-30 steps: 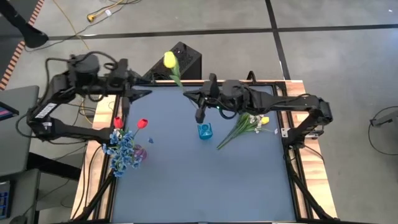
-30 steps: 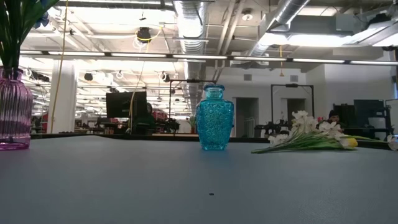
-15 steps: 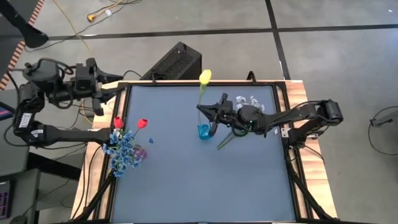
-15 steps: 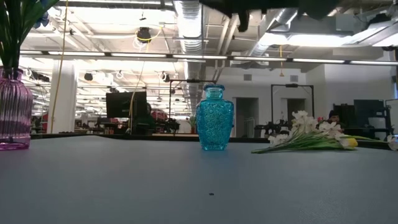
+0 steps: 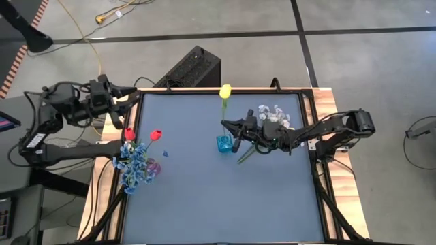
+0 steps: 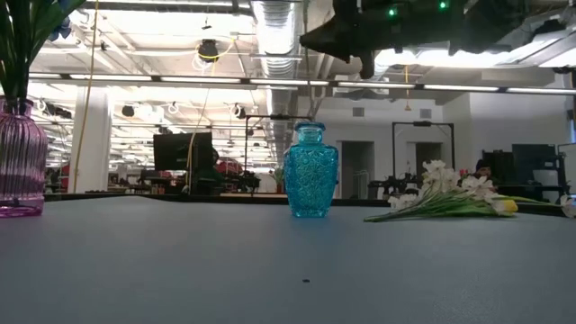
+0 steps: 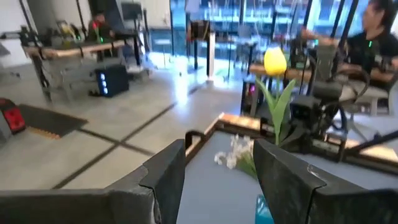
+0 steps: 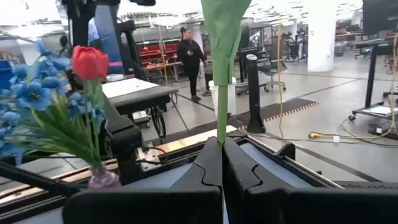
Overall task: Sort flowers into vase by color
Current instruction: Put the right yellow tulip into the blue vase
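Note:
My right gripper [image 5: 229, 126] is shut on a yellow tulip [image 5: 225, 90] and stands above and just beyond the blue glass vase [image 5: 224, 143], which also shows in the low view [image 6: 311, 171]. The tulip stands upright. My left gripper [image 5: 133, 97] is open and empty over the table's far left corner. A pink vase [image 6: 20, 157] at the left holds blue sprays [image 5: 136, 163] and two red tulips [image 5: 155, 135]. White sprays [image 6: 441, 191] lie on their sides on the table, right of the blue vase. My right gripper pinches the yellow tulip's green stem [image 8: 222, 134] between its two fingers, below a long leaf [image 8: 224, 25]. The fingers lie across the stem and come about level from the table's right. The tulip is upright, blossom up, lifted clear of the table.
A black box [image 5: 194, 68] stands on the floor beyond the table's far edge. The table's near half [image 5: 225, 204] is bare blue mat. People and desks show in the room behind.
My right gripper has carried the yellow tulip from the far edge toward the blue vase and come down, with the tulip now upright. My left gripper has drawn back toward the table's left edge.

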You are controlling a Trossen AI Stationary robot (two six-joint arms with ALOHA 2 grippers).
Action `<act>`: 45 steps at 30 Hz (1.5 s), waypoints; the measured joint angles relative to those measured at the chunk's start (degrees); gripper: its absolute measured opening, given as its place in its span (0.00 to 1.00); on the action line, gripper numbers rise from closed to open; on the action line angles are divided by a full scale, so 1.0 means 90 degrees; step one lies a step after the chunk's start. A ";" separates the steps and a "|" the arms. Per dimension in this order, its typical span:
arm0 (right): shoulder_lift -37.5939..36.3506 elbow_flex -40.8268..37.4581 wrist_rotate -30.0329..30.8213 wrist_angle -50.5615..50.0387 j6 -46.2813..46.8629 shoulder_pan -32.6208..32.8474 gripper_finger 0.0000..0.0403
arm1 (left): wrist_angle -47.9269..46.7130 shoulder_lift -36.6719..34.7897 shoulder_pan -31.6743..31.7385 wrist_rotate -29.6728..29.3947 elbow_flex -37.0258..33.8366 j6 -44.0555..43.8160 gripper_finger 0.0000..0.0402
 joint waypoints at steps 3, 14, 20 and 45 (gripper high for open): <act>-0.0007 -0.0085 0.0052 0.0046 0.0028 -0.0005 0.05 | 0.0290 -0.0159 0.0000 -0.0005 -0.0212 -0.0008 0.44; -0.0002 -0.0466 0.0423 0.0536 -0.0219 -0.0017 0.05 | 0.0377 -0.0169 0.0000 -0.0006 -0.0241 -0.0089 0.44; 0.0276 -0.0556 0.0421 0.0872 -0.0023 -0.0012 0.05 | 0.0377 -0.0169 0.0000 -0.0023 -0.0241 -0.0097 0.44; 0.0468 -0.0332 0.0575 -0.1019 0.1342 0.0204 0.46 | 0.0516 -0.0099 -0.0001 0.0261 -0.0238 -0.0410 0.44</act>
